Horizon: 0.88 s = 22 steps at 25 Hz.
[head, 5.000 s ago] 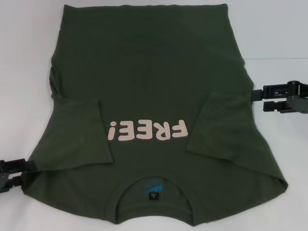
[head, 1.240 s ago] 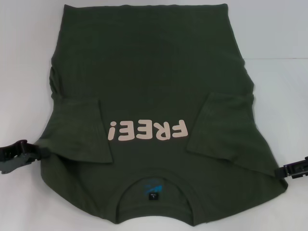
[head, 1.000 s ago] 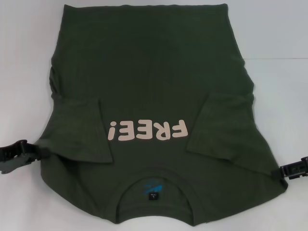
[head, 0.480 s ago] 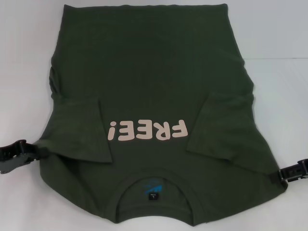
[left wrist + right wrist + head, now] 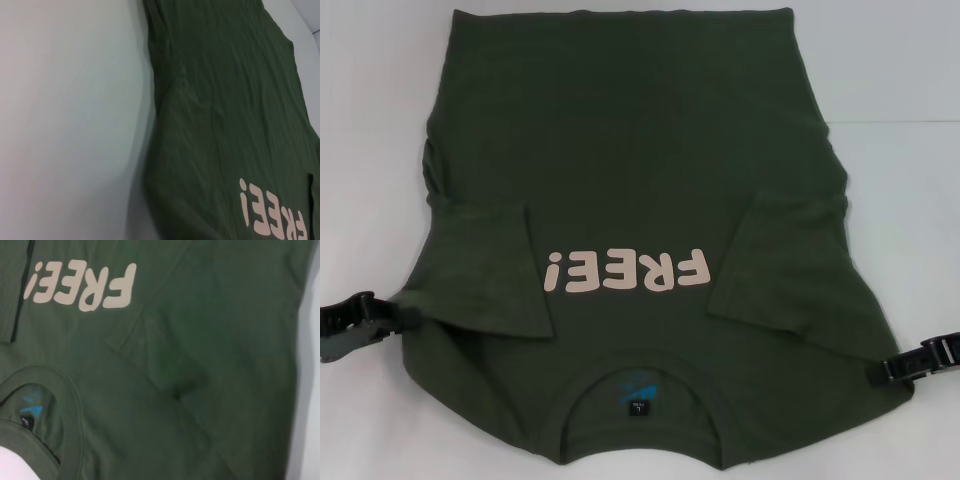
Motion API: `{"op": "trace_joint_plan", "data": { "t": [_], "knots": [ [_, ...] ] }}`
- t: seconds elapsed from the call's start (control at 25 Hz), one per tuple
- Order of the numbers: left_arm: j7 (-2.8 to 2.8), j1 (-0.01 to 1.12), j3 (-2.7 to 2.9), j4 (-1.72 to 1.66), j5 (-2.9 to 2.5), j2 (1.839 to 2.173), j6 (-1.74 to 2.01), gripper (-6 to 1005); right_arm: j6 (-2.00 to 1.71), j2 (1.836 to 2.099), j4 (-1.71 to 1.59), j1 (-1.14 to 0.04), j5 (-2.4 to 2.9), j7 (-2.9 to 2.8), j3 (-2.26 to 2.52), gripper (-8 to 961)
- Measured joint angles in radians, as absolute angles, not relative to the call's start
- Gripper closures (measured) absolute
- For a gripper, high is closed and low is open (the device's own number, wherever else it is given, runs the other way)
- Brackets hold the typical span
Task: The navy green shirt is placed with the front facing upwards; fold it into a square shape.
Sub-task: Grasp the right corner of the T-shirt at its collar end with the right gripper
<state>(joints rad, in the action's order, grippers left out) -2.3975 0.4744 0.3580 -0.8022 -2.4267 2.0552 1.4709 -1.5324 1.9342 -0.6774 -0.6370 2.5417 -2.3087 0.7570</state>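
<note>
The navy green shirt [image 5: 640, 170] lies flat and face up on the white table [image 5: 890, 80], with its collar [image 5: 638, 372] nearest me and the pink "FREE!" print [image 5: 625, 271] upside down. Both short sleeves [image 5: 485, 270] [image 5: 785, 265] are folded inward onto the chest. My left gripper [image 5: 390, 318] sits at the shirt's left shoulder edge, touching the cloth. At the right shoulder corner my right gripper [image 5: 892, 370] meets the side edge. The left wrist view shows the shirt's side edge [image 5: 155, 115], and the right wrist view shows the print [image 5: 82, 290] and collar [image 5: 70, 405].
Bare white table [image 5: 370, 150] surrounds the shirt on both sides and beyond the far hem [image 5: 620, 15]. A small blue neck label [image 5: 638, 398] shows inside the collar. The left side edge is slightly rumpled [image 5: 428, 165].
The right gripper came from beside the shirt's middle down to the right shoulder corner and has just slid inward onto its edge. The left gripper rose slightly early on, then stayed put.
</note>
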Motion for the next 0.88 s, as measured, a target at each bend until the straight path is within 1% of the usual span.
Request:
{"op": "trace_joint_plan", "data": {
  "t": [0.44, 0.72, 0.88],
  "knots": [
    [-2.398, 0.478, 0.357, -0.802, -2.427, 2.054, 1.471, 973, -1.541, 1.963, -0.673, -0.670, 2.547, -2.313, 0.761, 194],
    [-2.398, 0.479, 0.356, -0.802, -2.427, 2.054, 1.467, 972, -1.534, 1.969, -0.671, -0.684, 2.543, -2.320, 0.761, 194],
    [-2.398, 0.479, 0.356, -0.802, -2.427, 2.054, 1.466, 972, -1.535, 1.973, -0.670, -0.689, 2.542, -2.324, 0.760, 214]
  ]
}}
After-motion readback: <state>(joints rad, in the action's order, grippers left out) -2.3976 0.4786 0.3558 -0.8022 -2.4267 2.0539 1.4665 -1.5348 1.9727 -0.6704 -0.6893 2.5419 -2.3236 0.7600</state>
